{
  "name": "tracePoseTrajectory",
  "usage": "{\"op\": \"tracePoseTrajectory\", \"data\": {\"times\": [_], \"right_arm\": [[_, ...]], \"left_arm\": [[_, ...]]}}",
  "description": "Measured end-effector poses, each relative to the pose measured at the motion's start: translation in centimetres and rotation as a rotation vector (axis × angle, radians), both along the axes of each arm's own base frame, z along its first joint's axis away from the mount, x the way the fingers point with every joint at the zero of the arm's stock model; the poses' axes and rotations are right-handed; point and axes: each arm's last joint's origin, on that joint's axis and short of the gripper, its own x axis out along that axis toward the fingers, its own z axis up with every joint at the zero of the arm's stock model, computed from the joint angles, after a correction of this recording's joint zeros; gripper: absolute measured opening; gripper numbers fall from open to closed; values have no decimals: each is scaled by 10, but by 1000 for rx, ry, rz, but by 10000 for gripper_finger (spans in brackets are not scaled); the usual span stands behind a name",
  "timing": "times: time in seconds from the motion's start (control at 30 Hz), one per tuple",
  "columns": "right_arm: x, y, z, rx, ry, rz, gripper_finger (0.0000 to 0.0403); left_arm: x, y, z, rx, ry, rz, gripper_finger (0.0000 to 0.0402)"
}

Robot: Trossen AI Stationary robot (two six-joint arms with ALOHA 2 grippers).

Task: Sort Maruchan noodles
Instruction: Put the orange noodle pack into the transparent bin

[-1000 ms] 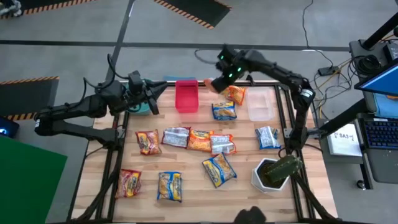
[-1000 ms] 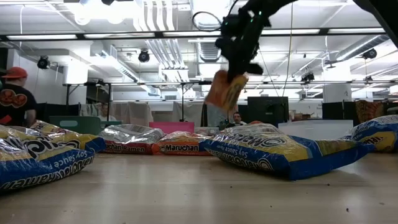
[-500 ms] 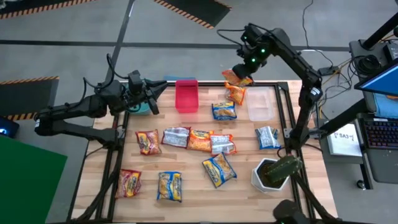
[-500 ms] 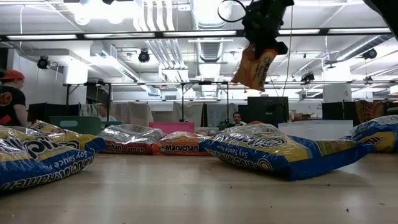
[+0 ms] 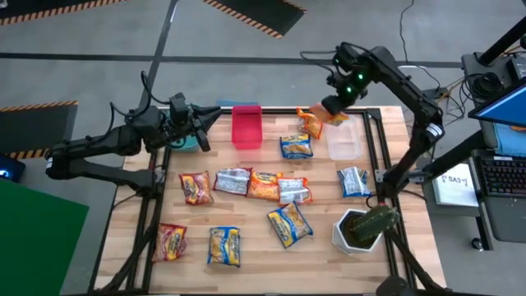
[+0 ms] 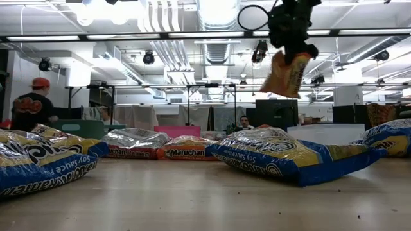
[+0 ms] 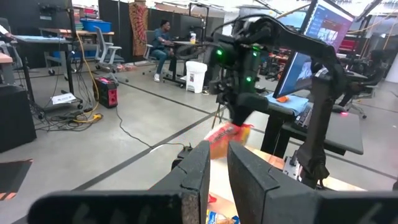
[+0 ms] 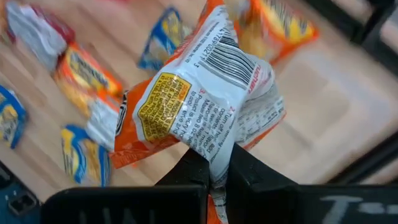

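My right gripper (image 5: 337,102) is shut on an orange Maruchan packet (image 5: 327,113) high over the table's far right part, by the clear bin (image 5: 343,140). The packet (image 6: 285,74) hangs well above the table in the low view. Several other packets lie flat on the wood: an orange one (image 5: 311,124), a yellow-and-blue one (image 5: 296,145), a red one (image 5: 196,187), silver ones (image 5: 233,180). My left gripper (image 5: 205,122) waits shut at the far left, over the teal bin (image 5: 186,143). My right gripper pinches the orange packet by one end (image 8: 214,155) between its two fingers (image 8: 249,177), coming from above. The wrapper is crumpled where the fingers meet it. The packet is lifted clear and hangs tilted below the gripper (image 6: 292,40), its barcode side (image 8: 233,53) toward the wrist camera.
A pink bin (image 5: 246,126) stands at the far edge between the teal and clear bins. A white pot with a plant (image 5: 358,230) sits at the near right corner. Bare wood shows along the near edge. A person stands in the room behind (image 6: 31,106).
My right gripper has carried the orange packet toward the table's right, from beside the pink bin to the clear bin's far edge, and a little higher. The packet has stayed hanging below it. My left arm has kept still.
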Motion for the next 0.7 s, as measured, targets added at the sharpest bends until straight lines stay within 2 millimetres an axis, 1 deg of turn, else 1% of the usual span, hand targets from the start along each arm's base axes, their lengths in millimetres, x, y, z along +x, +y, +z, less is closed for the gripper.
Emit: {"op": "tracePoseTrajectory", "data": {"times": [0.17, 0.37, 0.43, 0.57, 0.7], "right_arm": [[-9, 10, -30, 87, 82, 12, 9], [-15, 16, -54, 153, 153, 22, 9], [-16, 16, -58, 131, 200, 27, 9], [-19, 14, -60, 47, 291, 60, 9], [-20, 13, -59, 15, 302, 121, 9]], "left_arm": [[0, 0, 0, 0, 1, 0, 39], [2, 0, -1, 5, 12, 0, 39], [2, 0, -1, 5, 14, 0, 39], [2, 0, -2, 5, 15, 0, 39], [3, 0, -2, 5, 17, 0, 39]]}}
